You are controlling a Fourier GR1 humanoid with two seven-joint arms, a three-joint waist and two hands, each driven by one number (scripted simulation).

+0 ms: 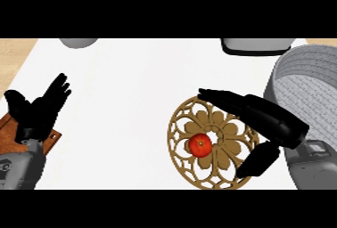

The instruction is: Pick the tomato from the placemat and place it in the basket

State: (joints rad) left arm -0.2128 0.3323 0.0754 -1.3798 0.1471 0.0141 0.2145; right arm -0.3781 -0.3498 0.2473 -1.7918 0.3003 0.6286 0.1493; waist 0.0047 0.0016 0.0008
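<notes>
**Right hand spread above the tomato**

Our right hand [263, 122] hovers over the right half of the placemat [181, 133], fingers stretched out and thumb held well apart, nothing in it. The tomato [201, 144] sits near the placemat's middle, just left of the thumb, not yet touched. We judge it light, smooth, round and easily bruised, so we would cup it around its widest part. The basket [309, 84] stands just to the right. Our left hand [39, 111] rests open at the left edge.
</notes>
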